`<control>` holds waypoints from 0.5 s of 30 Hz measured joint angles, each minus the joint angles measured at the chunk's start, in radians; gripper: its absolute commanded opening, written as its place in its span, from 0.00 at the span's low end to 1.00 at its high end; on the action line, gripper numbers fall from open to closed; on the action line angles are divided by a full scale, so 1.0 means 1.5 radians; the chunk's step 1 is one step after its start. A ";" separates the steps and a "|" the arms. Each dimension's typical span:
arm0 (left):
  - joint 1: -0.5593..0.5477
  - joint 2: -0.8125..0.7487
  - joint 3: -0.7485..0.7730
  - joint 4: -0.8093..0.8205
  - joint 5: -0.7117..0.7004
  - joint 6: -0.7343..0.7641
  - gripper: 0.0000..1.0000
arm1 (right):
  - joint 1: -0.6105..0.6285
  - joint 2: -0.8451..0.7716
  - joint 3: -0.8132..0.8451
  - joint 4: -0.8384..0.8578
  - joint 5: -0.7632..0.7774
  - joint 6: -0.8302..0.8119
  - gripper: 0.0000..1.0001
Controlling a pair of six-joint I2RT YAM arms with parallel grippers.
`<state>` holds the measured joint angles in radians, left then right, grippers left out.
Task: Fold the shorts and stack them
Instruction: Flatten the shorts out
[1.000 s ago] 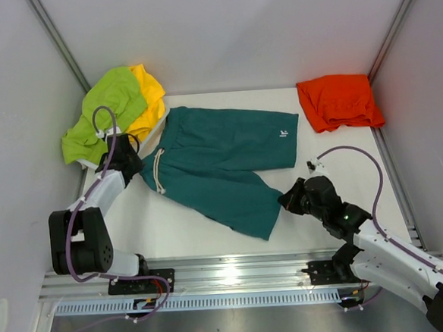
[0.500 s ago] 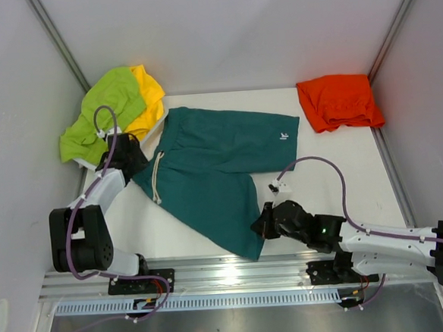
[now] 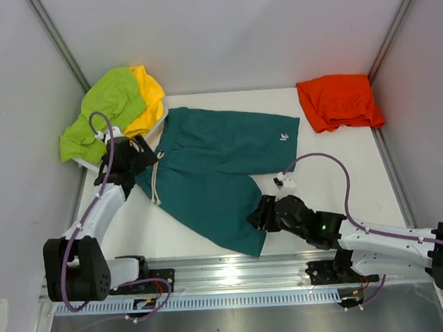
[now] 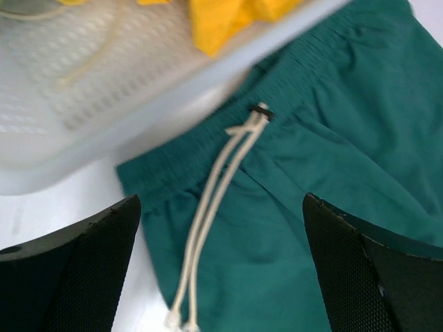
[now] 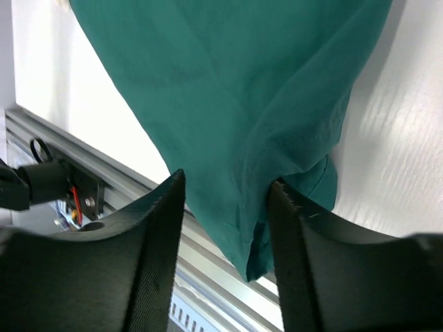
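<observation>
Teal shorts (image 3: 221,158) lying spread on the white table (image 3: 336,173), the nearer leg reaching almost to the metal rail (image 3: 229,272) at the near edge. Sitting low at that leg's hem, right gripper (image 3: 257,215), fingers standing apart with a loose fold of teal fabric running between them, not pinching it. Farther in, lying flat, the second leg pointing right, showing a small white logo (image 3: 284,136) near its end. At the left end, bunching slightly, the elastic waistband, with a cream drawstring (image 4: 221,180) trailing down over the front. Hovering just above that waistband, left gripper (image 3: 146,152), fingers spreading wide and gripping nothing. Beyond it, in the far left corner, lime green shorts (image 3: 107,109) heaping over yellow shorts (image 3: 150,102), both crumpled. Resting well apart in the far right corner, orange shorts (image 3: 339,101), loosely folded.
</observation>
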<state>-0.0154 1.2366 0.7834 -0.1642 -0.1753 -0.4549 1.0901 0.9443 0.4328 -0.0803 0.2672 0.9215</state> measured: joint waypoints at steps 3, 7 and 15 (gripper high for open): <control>-0.030 -0.006 -0.011 0.010 0.020 -0.014 0.99 | -0.023 0.000 -0.007 0.014 -0.011 0.001 0.62; -0.062 -0.024 -0.049 0.024 0.061 -0.045 0.99 | -0.060 0.000 -0.023 0.040 -0.035 0.004 0.74; -0.217 -0.194 -0.152 0.049 0.096 -0.138 0.99 | -0.135 0.000 -0.083 0.111 -0.098 0.020 0.80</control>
<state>-0.3412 0.9459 0.5552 -0.0914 -0.0311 -0.6617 0.8875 0.9447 0.3080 0.0868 0.1200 0.9512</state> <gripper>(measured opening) 0.993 0.798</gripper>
